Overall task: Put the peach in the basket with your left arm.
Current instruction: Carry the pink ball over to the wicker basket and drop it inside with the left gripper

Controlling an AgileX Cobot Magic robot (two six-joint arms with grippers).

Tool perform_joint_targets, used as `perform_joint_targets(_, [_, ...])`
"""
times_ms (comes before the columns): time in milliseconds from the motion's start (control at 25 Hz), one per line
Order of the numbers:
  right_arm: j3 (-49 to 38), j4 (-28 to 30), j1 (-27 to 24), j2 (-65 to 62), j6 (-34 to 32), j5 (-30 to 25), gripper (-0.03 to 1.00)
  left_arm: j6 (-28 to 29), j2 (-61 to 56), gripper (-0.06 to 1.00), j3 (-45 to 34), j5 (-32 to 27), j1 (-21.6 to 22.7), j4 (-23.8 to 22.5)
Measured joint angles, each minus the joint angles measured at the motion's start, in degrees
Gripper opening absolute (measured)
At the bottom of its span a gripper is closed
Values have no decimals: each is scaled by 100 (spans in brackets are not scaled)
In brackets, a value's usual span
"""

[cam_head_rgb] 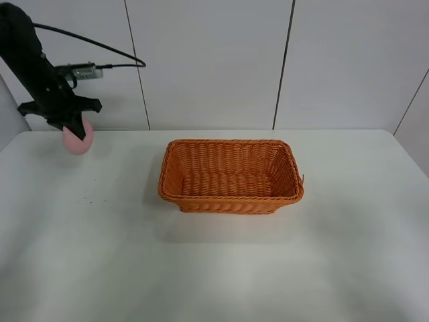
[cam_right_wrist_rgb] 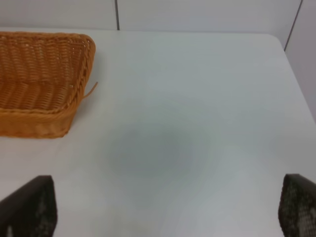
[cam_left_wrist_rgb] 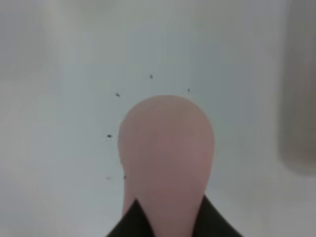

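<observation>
The pale pink peach (cam_head_rgb: 80, 141) is gripped by my left gripper (cam_head_rgb: 74, 129) at the table's far left, well to the left of the basket and apart from it. In the left wrist view the peach (cam_left_wrist_rgb: 165, 148) fills the middle between the two black fingertips (cam_left_wrist_rgb: 129, 222), with the white table and dark specks behind it. The orange-brown wicker basket (cam_head_rgb: 230, 199) stands empty at the middle of the table; one end of it shows in the right wrist view (cam_right_wrist_rgb: 44, 111). My right gripper (cam_right_wrist_rgb: 168, 210) is open and empty over bare table to the right of the basket.
The white table (cam_head_rgb: 214, 268) ends at a white panelled wall (cam_head_rgb: 214, 60) at the back. A black cable (cam_head_rgb: 94, 43) loops from the left arm. A loose wicker strand (cam_right_wrist_rgb: 91, 90) sticks out of the basket's right end.
</observation>
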State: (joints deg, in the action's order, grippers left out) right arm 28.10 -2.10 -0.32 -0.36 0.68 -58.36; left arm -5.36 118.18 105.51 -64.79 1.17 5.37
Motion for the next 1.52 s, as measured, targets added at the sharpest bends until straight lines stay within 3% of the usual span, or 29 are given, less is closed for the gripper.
perform_joint_targets(240, [0, 0, 0, 0, 0, 0, 69, 169, -134, 6, 378, -210, -176, -115])
perform_joint_targets(520, [0, 0, 0, 0, 0, 0, 69, 306, -19, 6, 914, -216, -1655, -92])
perform_joint_targets(800, [0, 0, 0, 0, 0, 0, 69, 579, 1060, 6, 1981, -216, -3067, -78])
perform_joint_targets(960, [0, 0, 0, 0, 0, 0, 69, 634, 1745, 6, 2280, -210, -3523, -39])
perform_joint_targets(1120, [0, 0, 0, 0, 0, 0, 69, 634, 2246, 7, 2287, -200, -3643, -21])
perform_joint_targets(1240, [0, 0, 0, 0, 0, 0, 69, 634, 2367, 21, 2287, -200, -3643, -33])
perform_joint_targets(1440, [0, 0, 0, 0, 0, 0, 69, 634, 2358, 67, 2319, -200, -3638, -12])
perform_joint_targets(1520, [0, 0, 0, 0, 0, 0, 69, 634, 2281, 72, 2330, -205, -3638, -13])
